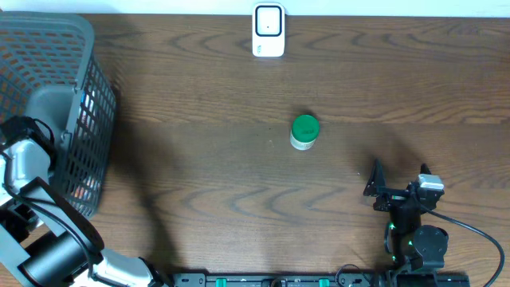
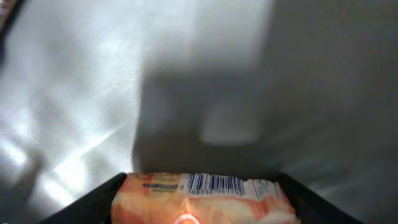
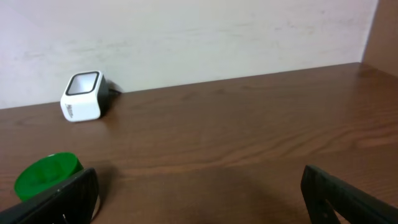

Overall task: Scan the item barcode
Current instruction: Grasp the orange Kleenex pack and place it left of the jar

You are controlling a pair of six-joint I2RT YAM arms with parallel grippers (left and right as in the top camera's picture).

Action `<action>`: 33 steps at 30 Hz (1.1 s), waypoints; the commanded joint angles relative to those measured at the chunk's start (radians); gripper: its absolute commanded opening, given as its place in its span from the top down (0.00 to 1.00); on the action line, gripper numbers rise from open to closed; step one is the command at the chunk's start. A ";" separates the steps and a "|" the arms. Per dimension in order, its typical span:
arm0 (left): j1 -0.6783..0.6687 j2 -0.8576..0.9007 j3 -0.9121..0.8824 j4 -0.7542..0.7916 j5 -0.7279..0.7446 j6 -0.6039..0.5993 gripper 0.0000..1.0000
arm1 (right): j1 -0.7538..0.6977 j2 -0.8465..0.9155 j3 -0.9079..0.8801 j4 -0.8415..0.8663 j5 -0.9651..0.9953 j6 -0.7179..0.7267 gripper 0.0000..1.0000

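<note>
One packet: crosswise inside left pincer, barcode showing.
Left grip: cannot tell if clamped.
Right pincer: apart, empty, far from packet.

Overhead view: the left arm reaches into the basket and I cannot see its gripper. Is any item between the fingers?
Observer: Yes. In the left wrist view, an orange and white packet lies between the fingers of the left gripper. I cannot tell whether they squeeze it.
Operator: Does its barcode show?
Observer: Yes. The barcode runs along the packet's upper edge and faces the wrist camera.
</note>
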 commanded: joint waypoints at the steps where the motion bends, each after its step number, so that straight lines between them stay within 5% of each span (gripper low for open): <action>1: -0.004 -0.055 0.081 -0.072 -0.018 -0.004 0.28 | 0.003 -0.007 -0.002 -0.004 -0.002 -0.014 0.01; 13: -0.004 -0.455 0.460 -0.201 -0.006 -0.050 0.28 | 0.003 -0.007 -0.002 -0.004 -0.002 -0.014 0.01; 19: -0.040 -0.635 0.469 -0.202 0.399 -0.053 0.27 | 0.003 -0.007 -0.002 -0.004 -0.002 -0.014 0.01; 22: -0.153 -0.672 0.448 -0.197 0.530 -0.057 0.27 | 0.003 -0.007 -0.002 -0.004 -0.002 -0.014 0.01; 26: -0.407 -0.664 0.384 -0.192 0.511 -0.077 0.27 | 0.003 -0.007 -0.002 -0.004 -0.002 -0.014 0.01; 33: -0.891 -0.518 0.122 0.065 0.129 -0.179 0.27 | 0.003 -0.007 -0.002 -0.004 -0.002 -0.014 0.01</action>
